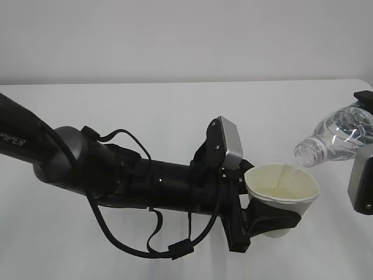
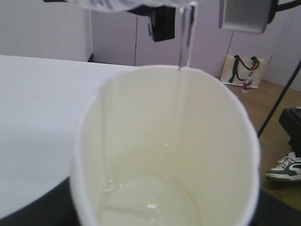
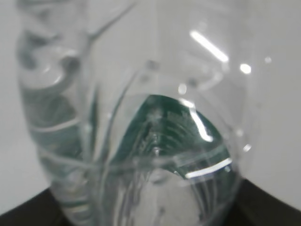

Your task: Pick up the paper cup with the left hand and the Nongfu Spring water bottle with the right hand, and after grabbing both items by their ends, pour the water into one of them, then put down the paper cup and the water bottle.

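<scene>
Left claw (image 1: 265, 219) grips the paper cup (image 1: 284, 189) above the worktop (image 1: 175, 105); on the right, the right claw (image 1: 366, 151) holds the Nongfu Spring water bottle (image 1: 335, 137) tipped, water (image 2: 181, 84) streaming in.

Exterior view: slanted down over the surface (image 1: 175, 105). Left wrist view: close behind its claw, peering into the paper cup (image 2: 164, 155) (shared with exterior). Right wrist view: pressed against the water bottle (image 3: 141, 132).
</scene>
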Available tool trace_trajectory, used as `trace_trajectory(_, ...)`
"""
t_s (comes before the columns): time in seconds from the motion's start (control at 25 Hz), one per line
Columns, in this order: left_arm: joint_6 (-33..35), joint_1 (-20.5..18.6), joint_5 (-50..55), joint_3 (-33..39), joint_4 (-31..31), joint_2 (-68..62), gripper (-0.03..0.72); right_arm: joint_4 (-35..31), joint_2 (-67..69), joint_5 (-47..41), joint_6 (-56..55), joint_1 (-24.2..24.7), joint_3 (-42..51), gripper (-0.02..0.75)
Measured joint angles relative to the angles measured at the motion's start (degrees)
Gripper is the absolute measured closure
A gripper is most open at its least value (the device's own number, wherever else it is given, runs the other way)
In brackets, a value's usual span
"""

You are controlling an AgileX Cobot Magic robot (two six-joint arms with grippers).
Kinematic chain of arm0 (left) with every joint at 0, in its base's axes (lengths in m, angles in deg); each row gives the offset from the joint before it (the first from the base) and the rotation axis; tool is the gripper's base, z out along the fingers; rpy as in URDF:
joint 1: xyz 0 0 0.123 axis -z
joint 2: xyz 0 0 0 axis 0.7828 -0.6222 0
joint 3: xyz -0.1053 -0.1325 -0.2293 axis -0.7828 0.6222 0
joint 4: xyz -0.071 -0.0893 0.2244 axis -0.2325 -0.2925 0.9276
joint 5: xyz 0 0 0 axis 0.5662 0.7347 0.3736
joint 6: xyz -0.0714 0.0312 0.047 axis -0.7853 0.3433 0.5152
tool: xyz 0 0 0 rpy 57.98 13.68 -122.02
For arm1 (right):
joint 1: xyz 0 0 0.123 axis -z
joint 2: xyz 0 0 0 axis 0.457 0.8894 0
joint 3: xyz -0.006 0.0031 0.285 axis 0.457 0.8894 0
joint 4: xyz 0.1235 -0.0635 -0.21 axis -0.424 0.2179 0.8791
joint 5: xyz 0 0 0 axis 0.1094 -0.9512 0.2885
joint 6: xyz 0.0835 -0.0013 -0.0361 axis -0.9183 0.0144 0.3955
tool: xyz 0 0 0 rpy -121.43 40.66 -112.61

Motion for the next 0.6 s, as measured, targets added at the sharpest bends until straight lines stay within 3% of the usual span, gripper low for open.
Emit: trace_trajectory(0.6, 0.00, 0.00, 0.02, 0.00, 0.00, 0.00, 0.263, 0.00, 0.00, 0.00, -0.01, 0.00, 0.00, 0.300)
